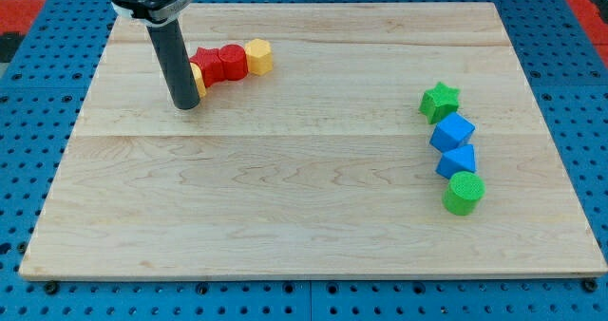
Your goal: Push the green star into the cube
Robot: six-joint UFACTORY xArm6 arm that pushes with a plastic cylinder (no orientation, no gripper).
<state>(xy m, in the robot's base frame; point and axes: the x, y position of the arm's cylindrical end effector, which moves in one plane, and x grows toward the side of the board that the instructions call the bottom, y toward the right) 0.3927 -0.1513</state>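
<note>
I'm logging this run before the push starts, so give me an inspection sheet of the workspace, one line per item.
Surface: wooden board, light planks, lying on a blue pegboard.
Job's things: green star near the view's right edge, touching or almost touching the blue cube just below it.
Clutter: a second blue block and a green cylinder continue that column downward; at the view's upper left, two red blocks in a row with a yellow block at its right end and another yellow block, partly hidden behind the rod.
Hand: none; my tip rests at the left end of the red and yellow row, far from the star.
Cables: nothing seen.
Surroundings: red panel at the top corners.
</note>
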